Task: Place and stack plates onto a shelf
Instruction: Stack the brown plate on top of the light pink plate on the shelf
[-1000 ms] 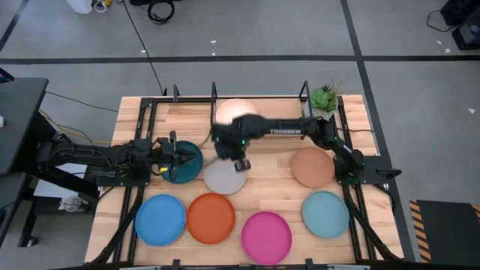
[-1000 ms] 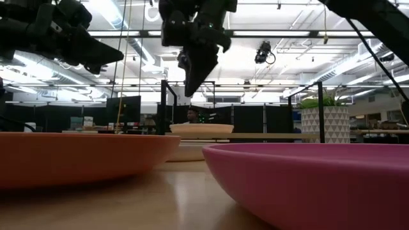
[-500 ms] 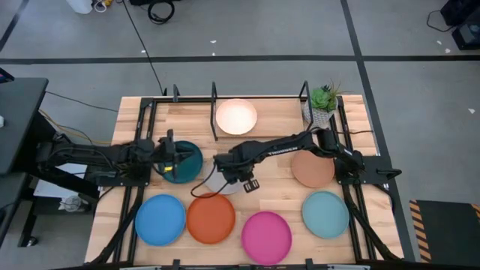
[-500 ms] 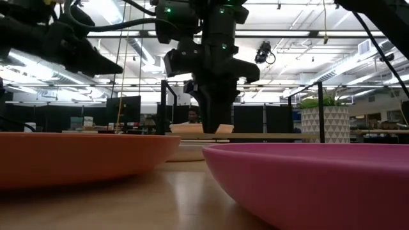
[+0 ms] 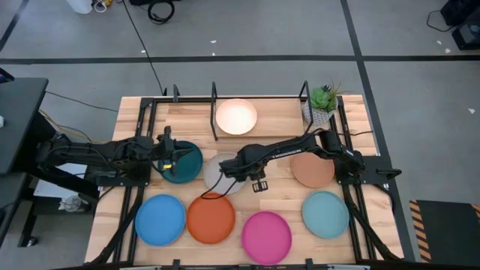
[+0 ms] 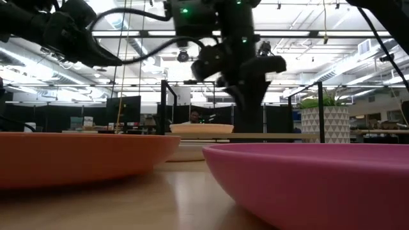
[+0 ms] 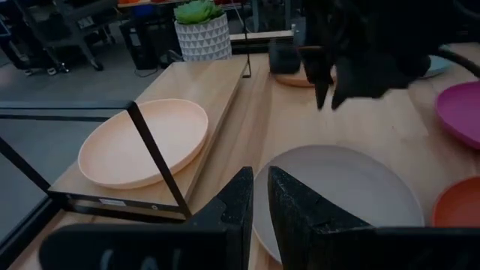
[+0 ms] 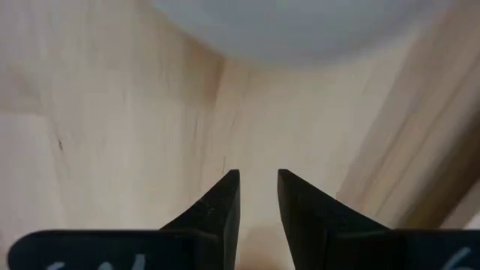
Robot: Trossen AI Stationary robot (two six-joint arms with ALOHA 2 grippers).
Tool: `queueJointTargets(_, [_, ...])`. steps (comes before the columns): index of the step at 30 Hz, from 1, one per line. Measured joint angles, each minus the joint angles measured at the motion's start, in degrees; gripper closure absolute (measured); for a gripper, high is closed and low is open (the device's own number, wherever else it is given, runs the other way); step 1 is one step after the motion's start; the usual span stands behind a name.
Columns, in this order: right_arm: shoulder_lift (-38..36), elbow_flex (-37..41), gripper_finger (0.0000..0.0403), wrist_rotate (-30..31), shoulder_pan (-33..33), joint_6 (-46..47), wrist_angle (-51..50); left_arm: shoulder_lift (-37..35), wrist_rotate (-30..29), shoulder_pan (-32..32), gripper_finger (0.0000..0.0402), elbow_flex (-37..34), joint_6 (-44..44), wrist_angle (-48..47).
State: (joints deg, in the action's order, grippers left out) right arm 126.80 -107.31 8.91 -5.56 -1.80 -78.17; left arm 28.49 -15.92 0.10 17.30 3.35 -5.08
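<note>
The cream plate [image 5: 236,116] lies on the shelf's [image 5: 214,96] wooden floor between black posts. The other plates lie flat on the table: dark teal [image 5: 187,163], pale grey [image 5: 217,174], terracotta [image 5: 313,166], blue [image 5: 160,219], orange [image 5: 211,217], pink [image 5: 266,236] and light teal [image 5: 325,214]. My right gripper [image 5: 247,175] points down at bare wood just right of the pale grey plate's rim [image 8: 300,41], its fingers a narrow gap apart [image 8: 259,187]. My left gripper [image 5: 168,154] hovers shut above the dark teal plate's left part, facing the pale grey plate [image 7: 337,187].
A small potted plant [image 5: 324,97] stands at the shelf's right end. Thin black posts [image 5: 304,91] rise along the far edge, and one rod [image 7: 154,154] crosses in front of the cream plate [image 7: 142,139]. Bare wood lies between the pale grey and terracotta plates.
My right gripper has swung from in front of the shelf toward the near edge and to the right, across the pale grey plate. It has come down low beside that plate's right rim and turned to point downward. No plate has moved.
</note>
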Motion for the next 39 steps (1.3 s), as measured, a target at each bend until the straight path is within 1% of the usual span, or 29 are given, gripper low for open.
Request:
queueJointTargets(3, [-2.62, 4.45, 0.0304, -1.22, 0.04, 6.40, -0.84, 0.00, 0.00, 0.00, 0.0351, 0.00, -0.10, -0.07])
queueJointTargets(6, [-6.80, 11.13, 0.0304, -1.51, 0.00, 11.86, -0.19, 0.00, 0.00, 0.00, 0.0351, 0.00, -0.08, -0.22])
queueJointTargets(10, [-12.71, 20.54, 0.0304, -1.81, 0.38, 18.44, 3.19, 0.00, 0.00, 0.00, 0.0351, 0.00, 0.29, 0.26])
queueJointTargets(14, [-18.66, 28.92, 0.0304, -5.58, 1.37, 25.44, 5.44, -0.01, 0.01, 0.00, 0.0351, 0.00, 0.74, 1.20])
queueJointTargets(18, [-23.60, 36.25, 0.0302, -6.38, 2.35, 31.38, 8.95, 0.00, 0.00, 0.00, 0.0351, 0.00, 2.61, 3.78])
queueJointTargets(20, [-25.41, 39.12, 0.0298, -8.13, 2.82, 33.62, 10.60, 0.00, 0.01, 0.00, 0.0351, 0.00, 3.66, 5.26])
queueJointTargets(24, [-27.78, 43.18, 0.0278, -10.67, 3.02, 37.21, 13.68, -0.02, 0.02, -0.02, 0.0351, 0.00, 4.86, 7.04])
queueJointTargets(29, [-28.32, 45.49, 0.0234, -10.47, 3.04, 40.37, 14.66, -0.01, 0.02, 0.00, 0.0351, 0.00, 5.44, 8.09])
queueJointTargets(32, [-27.88, 47.17, 0.0218, -11.07, 3.06, 41.32, 15.47, -0.02, 0.02, 0.00, 0.0351, 0.00, 5.49, 8.11])
queueJointTargets(36, [-27.60, 49.83, 0.0219, -13.70, 3.26, 41.25, 18.19, 0.00, 0.02, 0.00, 0.0351, 0.00, 5.49, 8.11])
queueJointTargets(39, [-27.58, 51.21, 0.0237, -15.28, 3.52, 40.75, 20.25, -0.02, 0.03, 0.00, 0.0351, 0.00, 5.49, 8.11])
